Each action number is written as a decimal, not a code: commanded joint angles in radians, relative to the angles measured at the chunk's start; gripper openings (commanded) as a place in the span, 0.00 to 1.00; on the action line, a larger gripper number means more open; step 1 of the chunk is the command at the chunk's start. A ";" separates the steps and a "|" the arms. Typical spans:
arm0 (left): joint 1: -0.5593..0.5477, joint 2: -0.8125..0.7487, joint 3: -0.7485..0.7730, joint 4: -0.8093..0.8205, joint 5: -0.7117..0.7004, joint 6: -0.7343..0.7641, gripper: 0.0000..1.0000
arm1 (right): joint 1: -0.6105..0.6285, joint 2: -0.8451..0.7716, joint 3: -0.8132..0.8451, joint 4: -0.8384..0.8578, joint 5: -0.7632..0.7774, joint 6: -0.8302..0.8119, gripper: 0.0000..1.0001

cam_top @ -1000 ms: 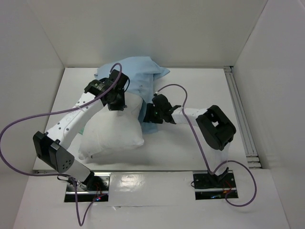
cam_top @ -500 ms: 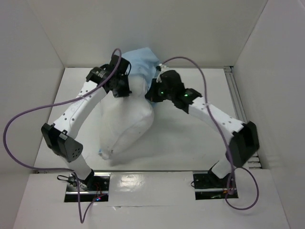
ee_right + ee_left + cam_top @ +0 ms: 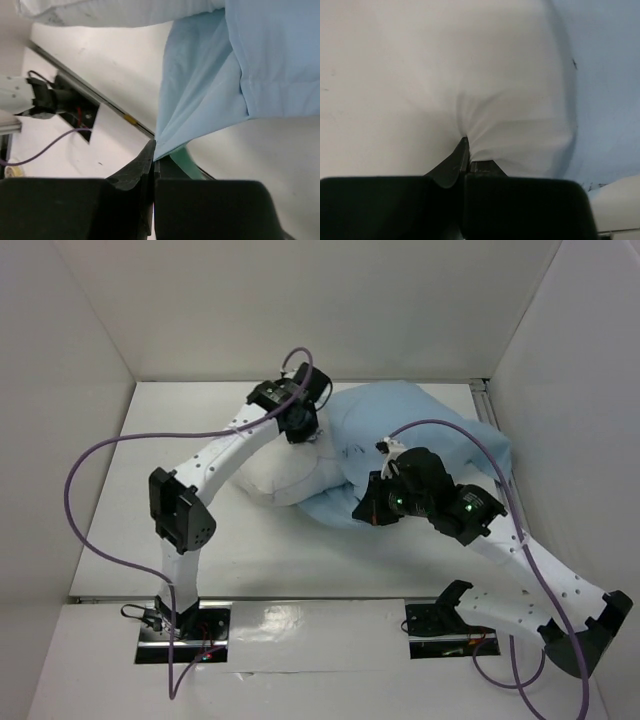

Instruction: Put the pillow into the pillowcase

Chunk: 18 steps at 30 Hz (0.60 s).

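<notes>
Left gripper (image 3: 465, 156) clamped shut on a pinch of white pillow (image 3: 278, 476) fabric at the pillow's far edge; pillow lies around the middle of the table (image 3: 300, 555), left part bare, right part covered by the light blue pillowcase (image 3: 430, 430). Right gripper (image 3: 153, 156) closed on the pillowcase's near edge, cloth fanning out from the fingertips (a sliver of sea-green face shows just beside the pinch); pillowcase bulges toward the table's far right; can't tell whether the pillow is inside it or just under it.
</notes>
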 commanded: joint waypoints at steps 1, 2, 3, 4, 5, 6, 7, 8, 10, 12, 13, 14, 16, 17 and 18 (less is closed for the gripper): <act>-0.072 0.003 0.013 0.111 -0.036 -0.071 0.00 | 0.008 -0.039 0.074 -0.144 0.061 0.024 0.00; -0.104 0.012 0.013 0.121 -0.036 -0.071 0.00 | 0.008 -0.039 0.085 -0.164 0.099 0.015 0.00; -0.121 0.012 0.013 0.132 -0.023 -0.062 0.00 | 0.008 -0.027 0.105 -0.203 0.118 0.015 0.00; -0.135 0.012 0.013 0.132 -0.007 -0.042 0.00 | 0.008 -0.018 0.105 -0.222 0.136 0.015 0.00; -0.159 0.012 0.013 0.132 0.002 -0.028 0.00 | 0.008 0.000 0.132 -0.245 0.149 0.015 0.39; -0.169 0.012 0.013 0.132 0.020 -0.015 0.03 | 0.008 0.010 0.143 -0.245 0.165 0.015 0.62; -0.179 -0.001 0.003 0.132 0.034 0.022 0.07 | 0.008 0.010 0.154 -0.254 0.193 0.015 0.79; -0.179 -0.032 -0.023 0.132 0.034 0.034 0.25 | 0.008 0.020 0.165 -0.254 0.210 0.015 0.83; -0.179 -0.085 -0.077 0.132 0.045 0.079 0.56 | 0.008 0.031 0.198 -0.254 0.248 0.026 0.85; -0.189 -0.185 -0.173 0.132 0.015 0.108 0.73 | 0.008 0.066 0.241 -0.254 0.299 0.035 0.85; -0.189 -0.220 -0.206 0.121 -0.015 0.117 0.73 | 0.008 0.082 0.258 -0.254 0.320 0.035 0.84; -0.177 -0.253 -0.235 0.121 -0.044 0.117 0.76 | 0.008 0.115 0.274 -0.254 0.357 0.035 0.84; -0.140 -0.337 -0.306 0.121 -0.099 0.130 0.75 | 0.008 0.161 0.315 -0.224 0.366 0.023 0.82; -0.114 -0.359 -0.327 0.121 -0.113 0.130 0.75 | 0.008 0.189 0.326 -0.208 0.357 0.023 0.82; -0.053 -0.374 -0.347 0.135 -0.113 0.130 0.75 | 0.008 0.253 0.340 -0.195 0.338 0.009 0.85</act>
